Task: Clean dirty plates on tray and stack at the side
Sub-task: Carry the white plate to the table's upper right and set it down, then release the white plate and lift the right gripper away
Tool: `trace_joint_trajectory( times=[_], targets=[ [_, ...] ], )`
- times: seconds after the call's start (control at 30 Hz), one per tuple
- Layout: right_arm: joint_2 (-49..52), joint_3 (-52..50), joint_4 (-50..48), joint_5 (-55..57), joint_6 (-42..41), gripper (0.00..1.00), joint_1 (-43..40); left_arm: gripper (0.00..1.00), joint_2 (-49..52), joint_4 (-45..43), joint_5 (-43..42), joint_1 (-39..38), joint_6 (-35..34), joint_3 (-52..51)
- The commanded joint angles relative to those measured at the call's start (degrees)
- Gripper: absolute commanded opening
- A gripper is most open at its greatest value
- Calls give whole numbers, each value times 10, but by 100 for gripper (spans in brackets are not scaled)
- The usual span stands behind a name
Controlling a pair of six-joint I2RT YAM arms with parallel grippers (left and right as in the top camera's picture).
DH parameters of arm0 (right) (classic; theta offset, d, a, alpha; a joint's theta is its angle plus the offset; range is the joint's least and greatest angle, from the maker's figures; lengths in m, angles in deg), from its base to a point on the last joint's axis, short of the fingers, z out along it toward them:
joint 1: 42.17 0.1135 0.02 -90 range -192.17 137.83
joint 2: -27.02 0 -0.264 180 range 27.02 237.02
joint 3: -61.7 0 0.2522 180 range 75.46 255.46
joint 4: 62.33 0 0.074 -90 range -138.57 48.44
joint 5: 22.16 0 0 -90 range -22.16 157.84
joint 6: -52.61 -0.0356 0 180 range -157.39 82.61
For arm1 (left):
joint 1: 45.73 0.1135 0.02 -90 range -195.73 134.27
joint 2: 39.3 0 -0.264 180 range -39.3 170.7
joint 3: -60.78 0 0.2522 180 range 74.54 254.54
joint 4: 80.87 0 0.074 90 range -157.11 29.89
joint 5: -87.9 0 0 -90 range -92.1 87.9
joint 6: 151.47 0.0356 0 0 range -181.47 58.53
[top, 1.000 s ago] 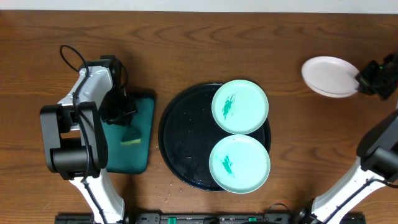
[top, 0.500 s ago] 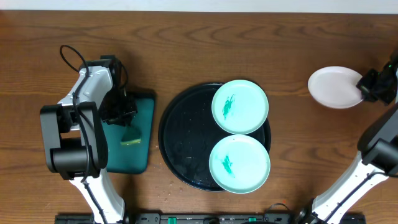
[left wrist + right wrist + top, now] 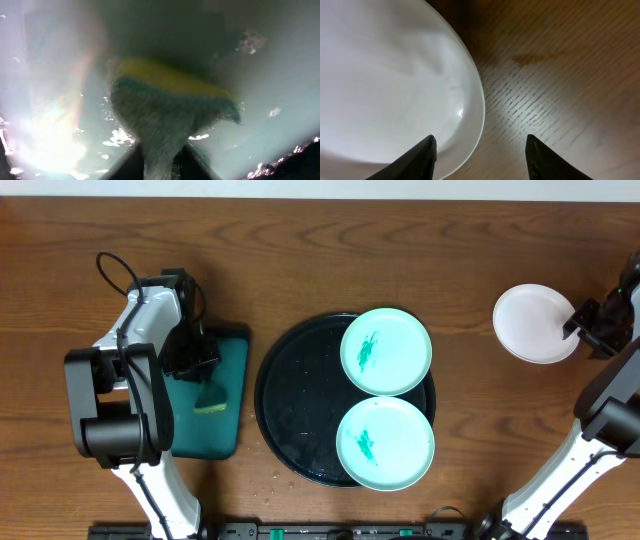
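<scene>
Two pale mint plates (image 3: 386, 351) (image 3: 385, 444) with green smears lie on the round black tray (image 3: 295, 395), at its right side. A white plate (image 3: 535, 323) rests on the wood at the far right. My right gripper (image 3: 583, 326) is at its right rim; in the right wrist view the gripper (image 3: 480, 136) is open, one finger over the white plate (image 3: 385, 75) and the other over bare wood. My left gripper (image 3: 200, 372) hangs over the small teal tray (image 3: 222, 440). The left wrist view shows it (image 3: 161, 146) shut on a yellow-green sponge (image 3: 170, 95).
The sponge (image 3: 211, 402) rests low over the teal tray, which lies left of the black tray. Both arm bases stand at the table's near edge. Bare wood stretches along the back and between the black tray and the white plate.
The right gripper carried the white plate a little nearer, set it on the wood and opened. The left arm and sponge have stayed in place.
</scene>
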Motion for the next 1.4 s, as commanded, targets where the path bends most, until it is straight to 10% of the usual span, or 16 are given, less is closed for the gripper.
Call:
trace_joint_trajectory(
  times=[0.0, 0.57, 0.7, 1.37],
  targets=[
    [-75, 2, -2, -17, 6, 55, 19, 47, 17, -2, 4, 1, 6, -2],
    [-278, 2, 63, -44, 22, 60, 190, 60, -147, 56, 4, 1, 6, 0],
    [-303, 2, 99, -53, 36, 60, 233, 42, -183, 66, 5, -11, 34, -5],
    [-321, 2, 158, -78, 74, 67, 311, 50, -189, -153, 68, -51, -40, -197]
  ],
)
